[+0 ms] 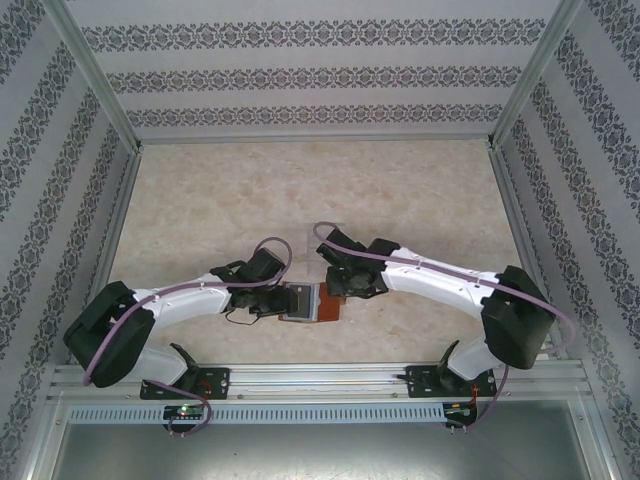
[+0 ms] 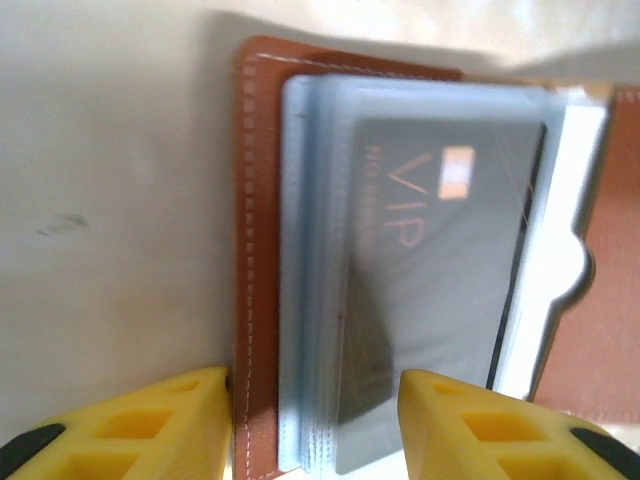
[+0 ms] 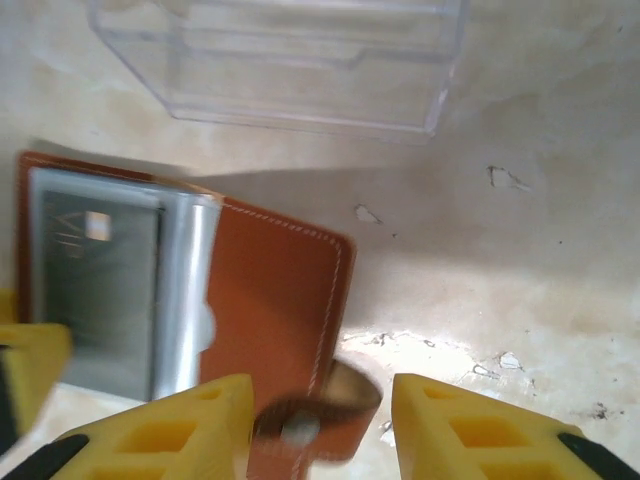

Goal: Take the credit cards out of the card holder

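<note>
No card is out yet; the card holder (image 1: 318,302) lies open mid-table (image 1: 420,200), credit cards (image 2: 430,280) sleeved inside; left gripper (image 2: 315,420) at its 9 o'clock, right gripper (image 3: 320,420) at 2 o'clock, both part open and empty.

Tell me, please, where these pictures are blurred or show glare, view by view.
Left wrist: the dark card is soft, its letters smeared, with white glare beside it. Right wrist: the strap tab is blurred, the clear tray sharper. Top external: even light, card holder small.
</note>
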`<move>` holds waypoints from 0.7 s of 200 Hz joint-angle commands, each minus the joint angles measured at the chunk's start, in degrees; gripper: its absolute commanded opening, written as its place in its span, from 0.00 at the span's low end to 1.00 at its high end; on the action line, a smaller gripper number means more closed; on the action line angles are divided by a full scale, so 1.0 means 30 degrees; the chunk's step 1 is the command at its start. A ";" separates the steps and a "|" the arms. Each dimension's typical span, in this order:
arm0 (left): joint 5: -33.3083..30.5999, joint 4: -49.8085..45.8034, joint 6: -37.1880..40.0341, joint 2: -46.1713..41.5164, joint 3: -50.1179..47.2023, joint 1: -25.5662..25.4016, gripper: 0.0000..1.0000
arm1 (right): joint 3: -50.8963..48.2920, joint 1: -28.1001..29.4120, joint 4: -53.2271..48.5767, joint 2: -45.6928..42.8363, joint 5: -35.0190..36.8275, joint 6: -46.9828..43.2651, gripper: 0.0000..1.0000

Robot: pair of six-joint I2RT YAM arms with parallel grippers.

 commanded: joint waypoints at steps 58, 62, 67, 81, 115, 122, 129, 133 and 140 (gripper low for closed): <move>-0.0433 -0.0804 0.0169 -0.1324 -0.0023 0.0063 0.45 | 0.1325 0.0305 0.0329 -0.1539 -0.2363 0.1109 0.42; -0.0472 -0.0871 0.0177 -0.1443 -0.0028 0.0096 0.45 | 0.1256 0.0306 0.0632 -0.1509 -0.2708 0.1203 0.42; -0.0544 -0.0965 0.0180 -0.1614 -0.0009 0.0151 0.45 | 0.1133 0.0334 0.1090 -0.1417 -0.3212 0.1387 0.42; -0.0710 -0.1191 0.0268 -0.2022 0.0014 0.0297 0.45 | 0.0622 0.0362 0.2693 -0.0999 -0.4594 0.1999 0.42; -0.0726 -0.1555 0.0498 -0.2376 0.0131 0.0598 0.45 | -0.0336 0.0520 0.5773 0.0656 -0.6385 0.3076 0.41; -0.0676 -0.1556 0.0554 -0.2339 0.0142 0.0628 0.45 | -0.0574 0.0511 0.6243 0.1009 -0.6537 0.3213 0.41; -0.0599 -0.1526 0.0562 -0.2288 0.0213 0.0639 0.45 | -0.0802 0.0491 0.6693 0.1339 -0.6751 0.3407 0.40; -0.0585 -0.1499 0.0608 -0.2232 0.0265 0.0654 0.45 | -0.0896 0.0470 0.6865 0.1491 -0.6824 0.3465 0.40; -0.0516 -0.1541 0.0656 -0.2091 0.0337 0.0649 0.45 | -0.1010 0.0453 0.7008 0.1731 -0.6802 0.3469 0.40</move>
